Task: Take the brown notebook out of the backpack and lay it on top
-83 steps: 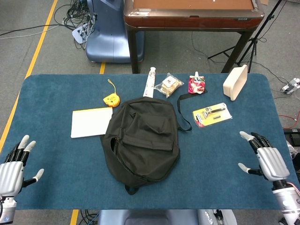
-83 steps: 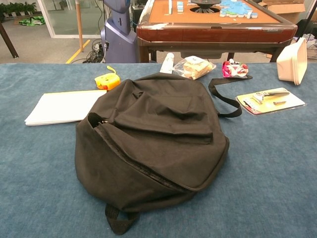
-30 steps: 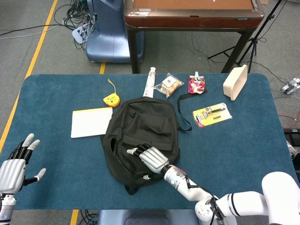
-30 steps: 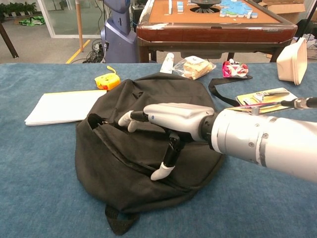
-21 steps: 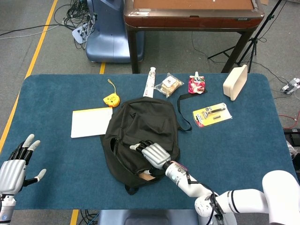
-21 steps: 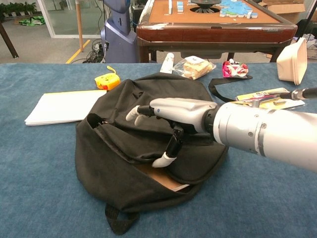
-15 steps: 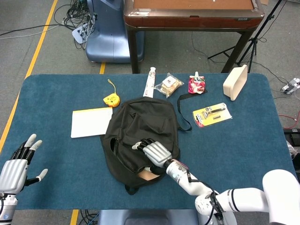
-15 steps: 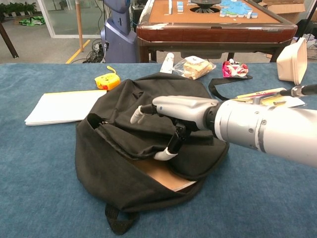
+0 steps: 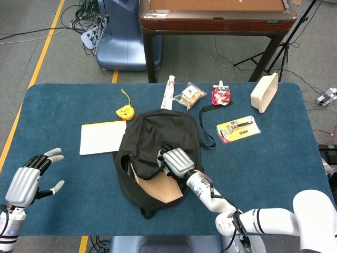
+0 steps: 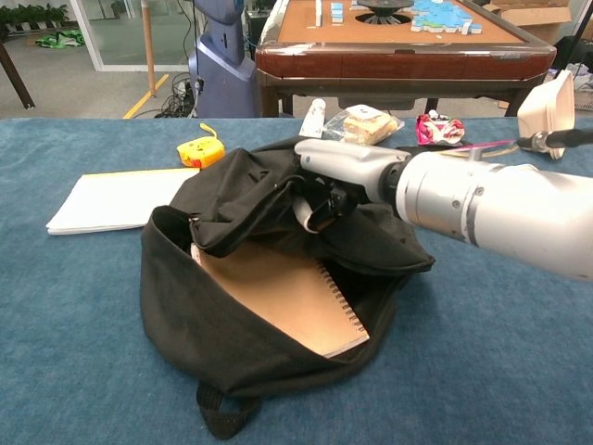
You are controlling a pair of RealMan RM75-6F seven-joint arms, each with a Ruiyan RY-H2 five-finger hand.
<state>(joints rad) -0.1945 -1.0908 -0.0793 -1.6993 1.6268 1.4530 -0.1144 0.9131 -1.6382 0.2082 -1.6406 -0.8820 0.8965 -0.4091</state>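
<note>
Right hand (image 10: 326,190) at frame centre has its fingers curled into a fold of the bag's (image 10: 213,352) top flap, holding it lifted. Beneath, the notebook (image 10: 283,295) lies exposed inside the open mouth, spiral edge to the right. Left hand (image 9: 27,182), lower left in the head view, hangs with fingers spread, holding nothing. The opening step looks done; next, that free hand would need to reach in and draw the notebook out

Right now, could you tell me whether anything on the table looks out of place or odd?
Nothing looks spilled or damaged. The right hand holds the backpack flap up, showing the brown notebook still inside. The left hand hovers open.
</note>
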